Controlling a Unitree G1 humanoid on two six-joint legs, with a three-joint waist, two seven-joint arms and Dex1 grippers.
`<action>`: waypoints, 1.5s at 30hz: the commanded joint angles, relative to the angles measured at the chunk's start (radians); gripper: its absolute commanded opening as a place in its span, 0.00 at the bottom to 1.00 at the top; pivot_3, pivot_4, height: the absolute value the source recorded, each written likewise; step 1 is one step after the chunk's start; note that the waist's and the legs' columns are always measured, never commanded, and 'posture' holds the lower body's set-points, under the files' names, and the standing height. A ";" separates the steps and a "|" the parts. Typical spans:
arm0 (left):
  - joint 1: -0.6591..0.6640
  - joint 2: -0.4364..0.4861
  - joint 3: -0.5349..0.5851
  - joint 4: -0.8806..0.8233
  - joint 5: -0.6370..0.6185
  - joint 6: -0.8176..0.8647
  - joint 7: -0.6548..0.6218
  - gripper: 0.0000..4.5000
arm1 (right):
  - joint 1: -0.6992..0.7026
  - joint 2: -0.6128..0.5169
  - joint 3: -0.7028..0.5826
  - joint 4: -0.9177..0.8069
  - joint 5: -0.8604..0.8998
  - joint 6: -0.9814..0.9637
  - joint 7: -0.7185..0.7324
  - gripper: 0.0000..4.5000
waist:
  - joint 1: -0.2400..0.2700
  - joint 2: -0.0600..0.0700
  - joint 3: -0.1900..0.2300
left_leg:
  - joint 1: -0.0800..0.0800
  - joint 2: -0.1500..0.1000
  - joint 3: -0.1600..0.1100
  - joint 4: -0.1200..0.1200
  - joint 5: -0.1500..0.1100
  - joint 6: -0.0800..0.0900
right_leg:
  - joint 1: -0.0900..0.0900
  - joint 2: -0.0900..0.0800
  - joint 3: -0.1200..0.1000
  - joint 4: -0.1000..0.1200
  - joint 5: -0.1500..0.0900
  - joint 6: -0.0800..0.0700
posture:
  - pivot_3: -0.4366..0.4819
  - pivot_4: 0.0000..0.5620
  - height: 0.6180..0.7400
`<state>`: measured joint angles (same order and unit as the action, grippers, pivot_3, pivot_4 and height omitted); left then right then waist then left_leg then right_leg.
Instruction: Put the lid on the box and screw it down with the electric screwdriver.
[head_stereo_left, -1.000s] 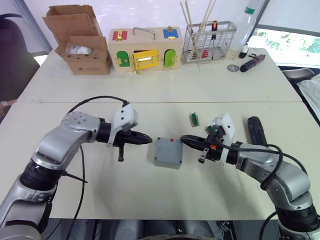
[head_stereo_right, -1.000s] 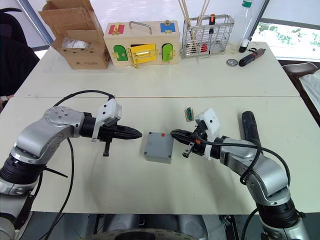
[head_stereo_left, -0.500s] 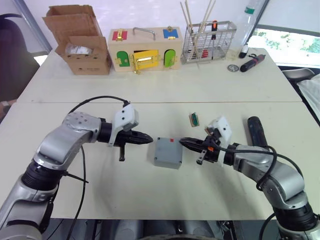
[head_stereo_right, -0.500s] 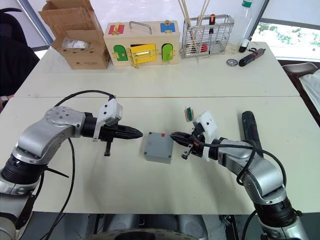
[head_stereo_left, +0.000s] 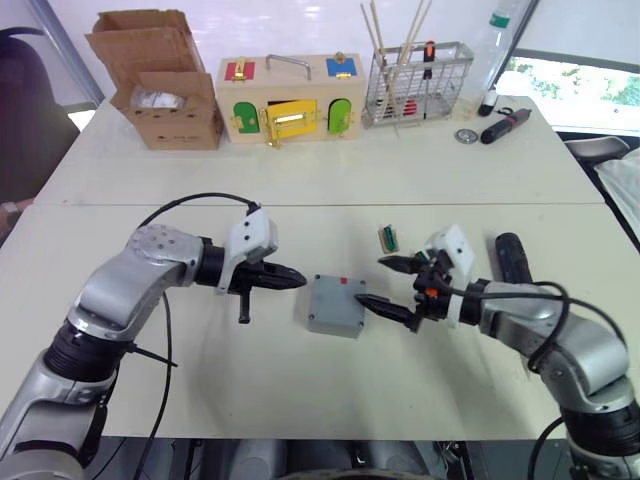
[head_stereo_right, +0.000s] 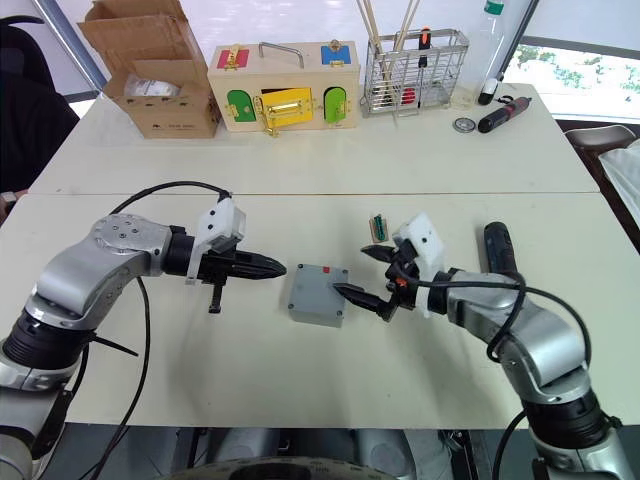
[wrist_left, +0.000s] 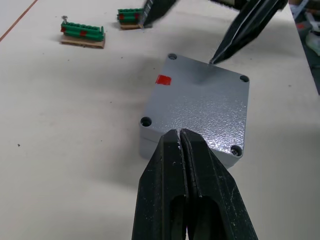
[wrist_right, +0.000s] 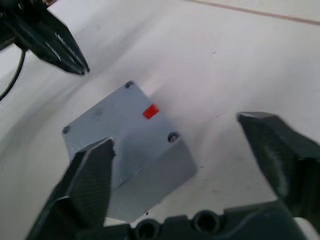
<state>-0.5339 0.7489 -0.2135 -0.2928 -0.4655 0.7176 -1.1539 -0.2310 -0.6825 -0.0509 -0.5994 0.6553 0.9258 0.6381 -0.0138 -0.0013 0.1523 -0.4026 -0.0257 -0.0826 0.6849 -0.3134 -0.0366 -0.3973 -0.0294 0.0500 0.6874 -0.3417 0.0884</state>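
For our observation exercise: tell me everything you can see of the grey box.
The box is a small square grey enclosure that looks like textured plastic. Its lid already sits on top, with a screw hole in each corner and a small red mark near one edge. It lies flat on the table between both tools: the shut left tool is just short of it, and one finger of the open right tool reaches over its edge.

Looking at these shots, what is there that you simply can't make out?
- Inside of the box: hidden by the lid lying on it.
- Screws in the lid's corner holes: too small to tell in the left wrist view.
- Lettering on the electric screwdriver: too small, and the right arm partly covers it.
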 joint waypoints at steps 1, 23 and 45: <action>-0.081 -0.030 0.036 0.026 -0.047 0.000 -0.024 0.00 | -0.084 -0.063 -0.224 -0.027 0.198 0.135 -0.019 1.00 | 0.004 0.000 0.000 | 0.000 0.000 0.000 0.000 0.000 0.000 | 0.000 0.000 0.000 0.000 0.000 0.000 | 0.48 0.27 1.00; -0.059 -0.241 -0.112 -0.055 0.022 -0.154 0.009 0.00 | -0.008 -0.803 -0.197 0.632 0.509 0.689 -0.100 1.00 | 0.020 0.001 0.000 | 0.000 0.001 0.005 0.002 -0.002 0.004 | 0.001 0.000 0.003 -0.001 0.000 0.000 | 0.48 0.27 1.00; 0.019 -0.236 -0.100 -0.152 0.007 -0.071 0.160 0.00 | -0.184 -0.602 0.075 0.738 0.345 0.689 -0.238 0.68 | 0.027 0.001 0.000 | -0.001 0.001 0.004 0.003 -0.002 0.004 | 0.001 0.000 0.002 -0.001 0.000 0.000 | 0.48 0.27 1.00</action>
<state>-0.5102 0.5152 -0.3305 -0.4146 -0.4475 0.6499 -0.9996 -0.4138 -1.3009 0.0191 0.1493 1.0353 1.6091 0.3977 0.0129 -0.0004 0.1519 -0.4032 -0.0248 -0.0784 0.6878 -0.3157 -0.0323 -0.3966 -0.0293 0.0523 0.6863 -0.3416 0.0885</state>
